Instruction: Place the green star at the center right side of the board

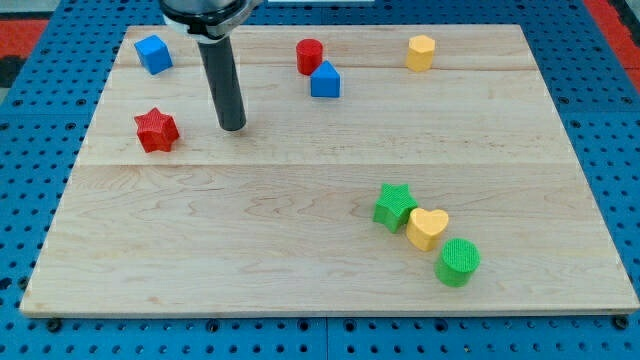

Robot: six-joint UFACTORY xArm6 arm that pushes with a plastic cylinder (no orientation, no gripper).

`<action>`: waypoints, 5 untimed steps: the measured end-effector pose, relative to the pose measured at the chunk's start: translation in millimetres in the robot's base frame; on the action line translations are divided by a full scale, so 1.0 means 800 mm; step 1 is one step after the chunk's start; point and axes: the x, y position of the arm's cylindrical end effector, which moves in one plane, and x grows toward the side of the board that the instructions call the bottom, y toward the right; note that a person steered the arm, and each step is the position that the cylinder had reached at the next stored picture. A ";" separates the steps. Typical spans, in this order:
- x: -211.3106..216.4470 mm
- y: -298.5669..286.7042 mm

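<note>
The green star point(395, 206) lies on the wooden board point(300, 250) right of centre, toward the view's bottom. It touches a yellow heart point(427, 228) at its lower right, and a green cylinder point(459, 262) sits just beyond the heart. My tip point(232, 127) is in the upper left part of the board, far from the green star. It stands to the right of a red star point(157, 130), with a gap between them.
A blue cube point(153, 54) lies near the top left corner. A red cylinder point(310, 56) touches a blue house-shaped block point(325, 80) at top centre. A yellow hexagonal block point(421, 52) lies at the top right. A blue pegboard point(30, 120) surrounds the board.
</note>
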 end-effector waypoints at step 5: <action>0.039 0.056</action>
